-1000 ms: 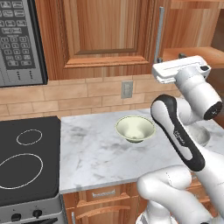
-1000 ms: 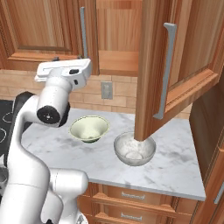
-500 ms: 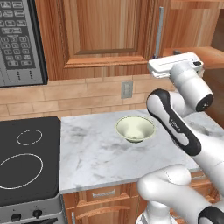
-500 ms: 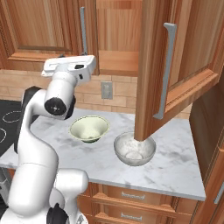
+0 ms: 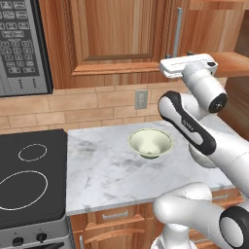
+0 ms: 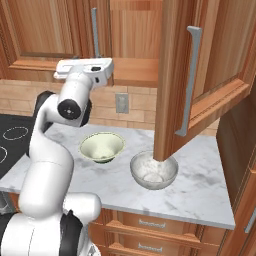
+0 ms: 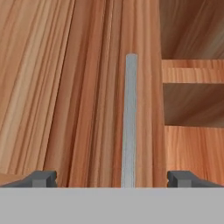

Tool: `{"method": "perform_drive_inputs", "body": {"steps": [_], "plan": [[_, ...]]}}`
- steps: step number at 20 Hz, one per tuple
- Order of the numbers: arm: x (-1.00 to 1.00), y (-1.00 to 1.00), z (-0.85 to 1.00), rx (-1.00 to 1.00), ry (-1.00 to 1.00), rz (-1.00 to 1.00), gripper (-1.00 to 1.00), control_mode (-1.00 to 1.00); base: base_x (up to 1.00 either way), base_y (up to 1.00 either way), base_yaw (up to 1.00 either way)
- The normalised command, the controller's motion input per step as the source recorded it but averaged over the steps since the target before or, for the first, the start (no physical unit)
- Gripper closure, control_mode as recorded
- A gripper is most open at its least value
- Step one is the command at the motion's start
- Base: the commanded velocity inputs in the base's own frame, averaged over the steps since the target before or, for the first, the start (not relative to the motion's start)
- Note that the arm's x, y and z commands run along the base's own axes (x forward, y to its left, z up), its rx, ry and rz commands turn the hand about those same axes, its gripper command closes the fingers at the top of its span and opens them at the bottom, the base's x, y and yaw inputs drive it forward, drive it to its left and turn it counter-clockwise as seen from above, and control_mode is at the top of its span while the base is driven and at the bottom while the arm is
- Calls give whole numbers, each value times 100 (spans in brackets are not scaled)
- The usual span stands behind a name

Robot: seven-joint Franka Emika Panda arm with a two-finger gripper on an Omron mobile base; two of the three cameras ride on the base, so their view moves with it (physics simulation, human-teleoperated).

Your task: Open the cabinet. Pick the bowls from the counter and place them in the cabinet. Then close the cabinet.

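Gripper [image 7: 112, 178] jaws spread wide, silver handle [image 7: 129, 118] centred between them, cabinet [image 6: 200, 75] door swung open upper right, two bowls [image 6: 102, 146] left on counter [image 6: 200, 192].

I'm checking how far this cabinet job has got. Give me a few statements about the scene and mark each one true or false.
1. Both bowls sit on the counter. True: the cream-green bowl and the speckled bowl are both there.
2. The right cabinet door is shut. False: it stands swung open, and shelves show inside.
3. The gripper holds a bowl. False: its jaws are wide open and empty.
4. In the hand view, a silver bar handle stands between the fingertips. True.
5. The cream-green bowl rests on the stove top. False: it rests on the marble counter beside it.
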Motion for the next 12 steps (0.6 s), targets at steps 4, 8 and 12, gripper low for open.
{"method": "perform_drive_inputs", "body": {"steps": [4,8,12], "plan": [[51,0,0,2,0,0,-100,-100,0,0,0],[52,0,0,3,0,0,-100,-100,0,0,0],[48,0,0,5,0,0,-100,-100,0,0,0]]}}
